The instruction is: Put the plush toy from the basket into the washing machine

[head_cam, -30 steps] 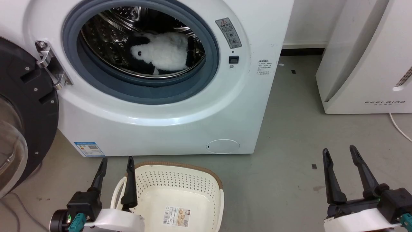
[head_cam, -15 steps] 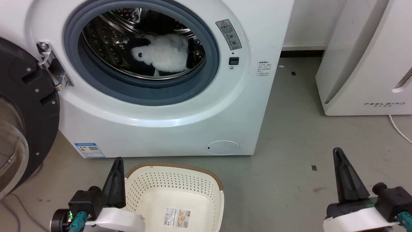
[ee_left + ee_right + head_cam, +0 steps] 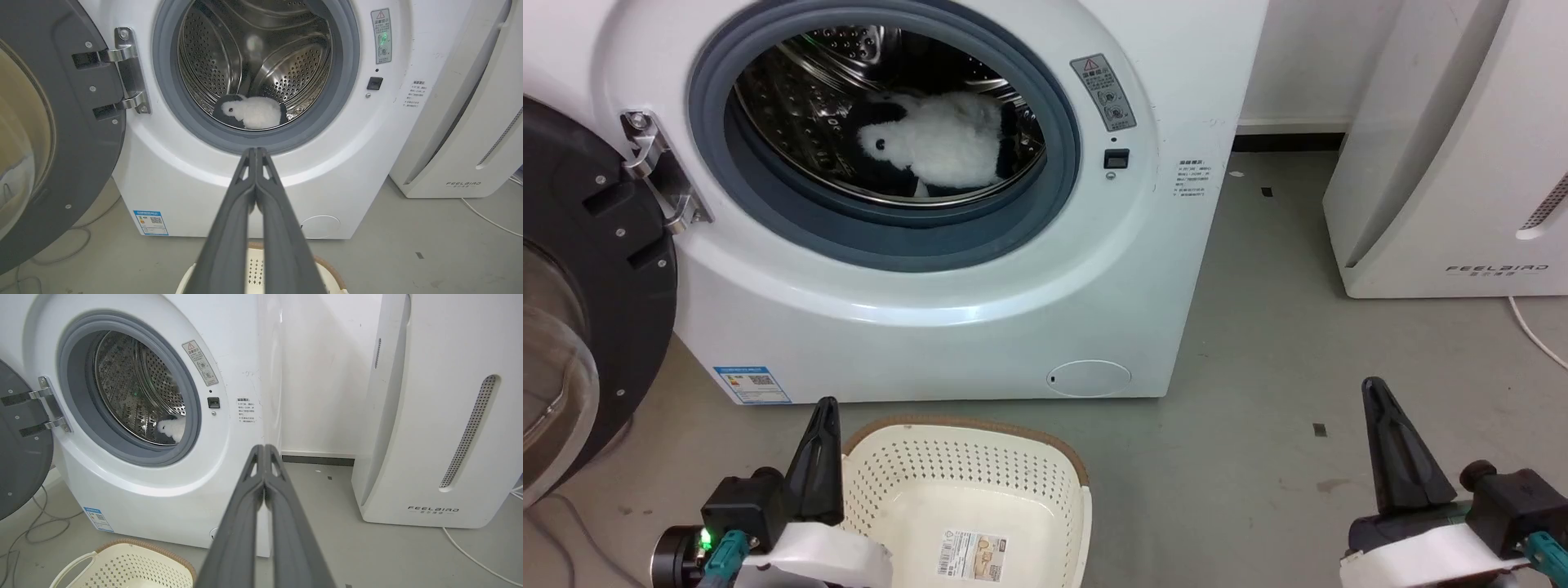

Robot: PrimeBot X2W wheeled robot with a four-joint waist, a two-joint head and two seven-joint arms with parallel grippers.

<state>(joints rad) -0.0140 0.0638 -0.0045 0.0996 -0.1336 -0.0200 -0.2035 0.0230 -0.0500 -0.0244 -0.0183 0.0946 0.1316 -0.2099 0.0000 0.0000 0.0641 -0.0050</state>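
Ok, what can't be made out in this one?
Plush toy: head view, underside behind the gasket of the washing machine; right wrist view, that gasket hides most of it.
Basket: head view, near end cut off by the bottom edge; the left claw stands in front of its left side.
Label sticker in the basket: print too small to read.
Door: head view, cut off by the left edge.

Grey floor [image 3: 1258, 343] — washing machine [image 3: 947, 318], basket [image 3: 980, 482], white FEELBIRD appliance [image 3: 1445, 163], white cable [image 3: 1535, 327]
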